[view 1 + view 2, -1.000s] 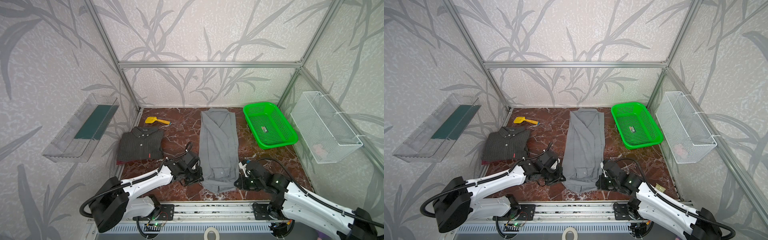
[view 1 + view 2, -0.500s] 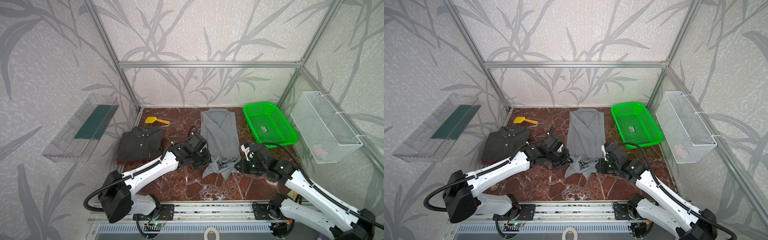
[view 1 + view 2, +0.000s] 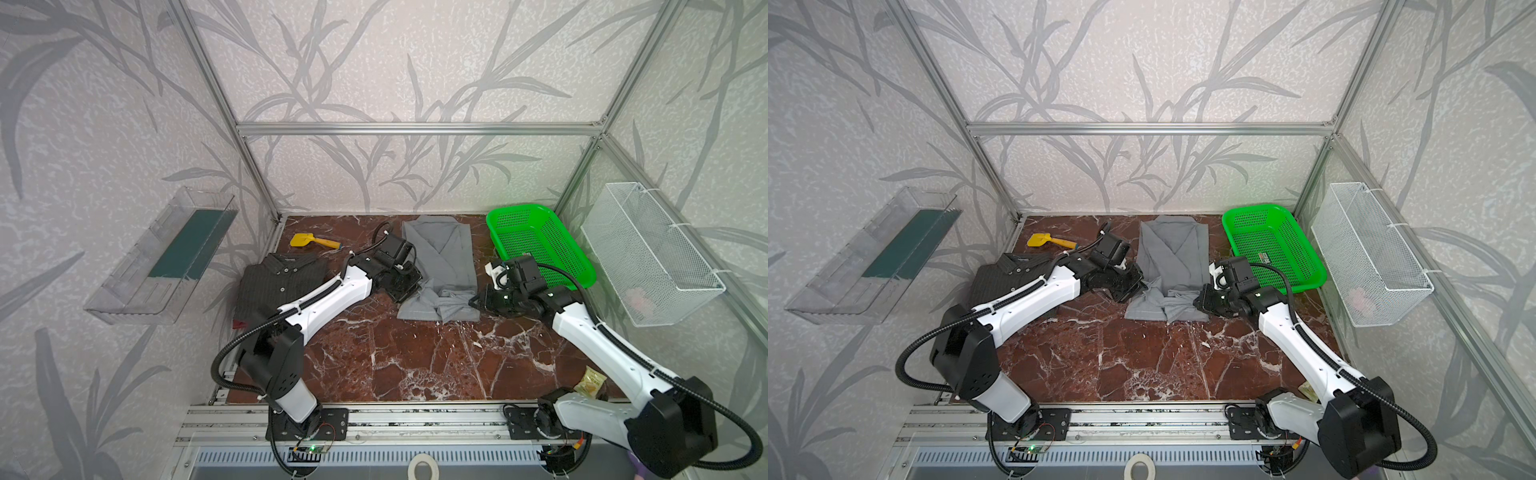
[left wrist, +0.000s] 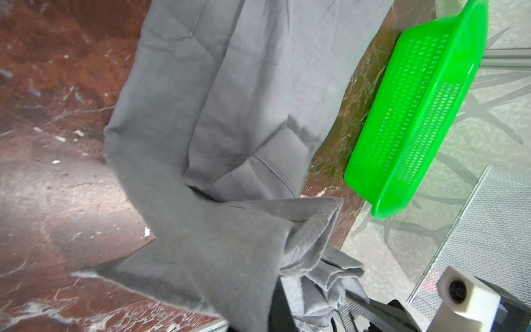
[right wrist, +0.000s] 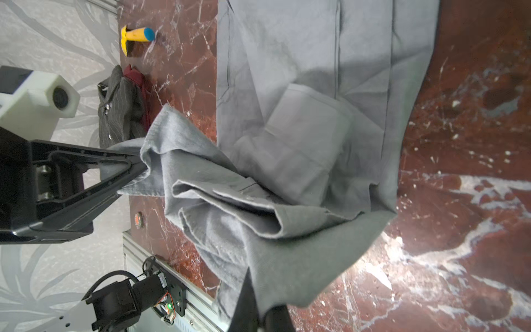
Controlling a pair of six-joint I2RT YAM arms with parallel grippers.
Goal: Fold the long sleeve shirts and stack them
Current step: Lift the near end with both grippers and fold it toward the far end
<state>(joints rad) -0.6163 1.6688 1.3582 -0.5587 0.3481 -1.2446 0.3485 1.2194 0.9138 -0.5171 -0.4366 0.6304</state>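
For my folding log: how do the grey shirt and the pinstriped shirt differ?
The grey shirt is plain and light, the pinstriped shirt dark. The grey shirt lies long, its near end held by the left pincer and right pincer; the pinstriped shirt is folded compact, untouched. Both are on the table.

Top views: bright, even, diffuse light from above, only soft shadows under the arms, sharp across the field, but the wide-angle lens leans the frame posts (image 3: 212,83) outward toward the edges. Wrist views are worse: hot white glare on the marble tabletop (image 5: 431,253), the grey shirt (image 4: 230,273) goes soft close to the lens, and the green basket (image 4: 416,115) is oversaturated, throwing a green cast beside it.
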